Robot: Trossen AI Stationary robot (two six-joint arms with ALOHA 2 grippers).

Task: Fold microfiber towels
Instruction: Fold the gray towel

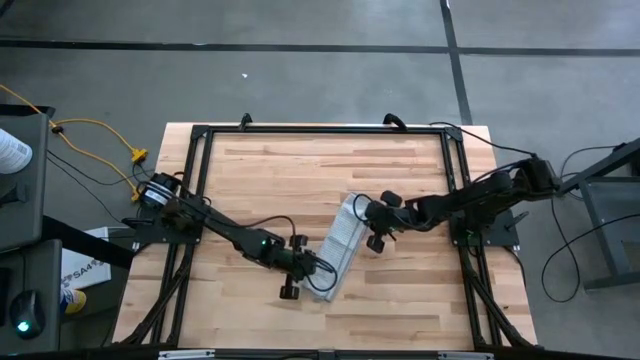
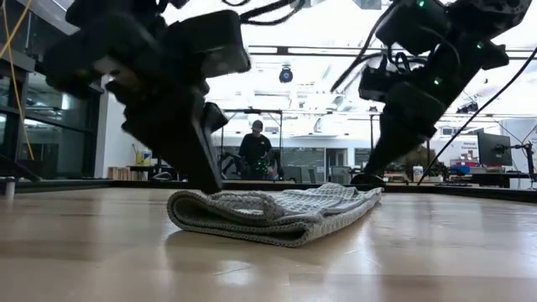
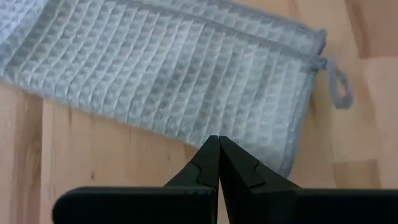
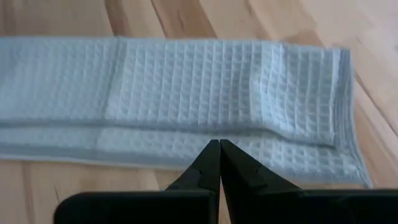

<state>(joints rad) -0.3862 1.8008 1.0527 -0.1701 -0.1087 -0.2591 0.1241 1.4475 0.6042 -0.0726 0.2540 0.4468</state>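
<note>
Down at the near end of the towel [image 1: 338, 250], the left gripper [image 1: 318, 268] sits right at the cloth's edge, its two dark fingers [image 3: 208, 168] pressed tip to tip with nothing between them. The towel lies just ahead of those fingertips, folded into a long narrow strip on the wooden table [image 1: 260, 170]. The strip's long axis runs on a slant, from the near end by the left gripper up and away to the far end by the right gripper [image 1: 372, 222].

The fabric is a pale grey-blue waffle weave, a fine grid of little squares, with a smooth hemmed border. A small hanging loop [image 3: 339, 87] sticks out from one corner at the left gripper's end. In the low view the folded layers stack soft and rounded, the near fold bulging [image 2: 201, 214] and the far end lying flatter.

At the far end, the right gripper hovers just beside the towel's long hemmed edge, its fingers [image 4: 210, 163] also closed together on nothing. In its view the upper layer stops short of the lower one, leaving a stepped edge.

Bare planks lie open all around the towel, out to the black frame [image 1: 320, 130] at the table's far side.
</note>
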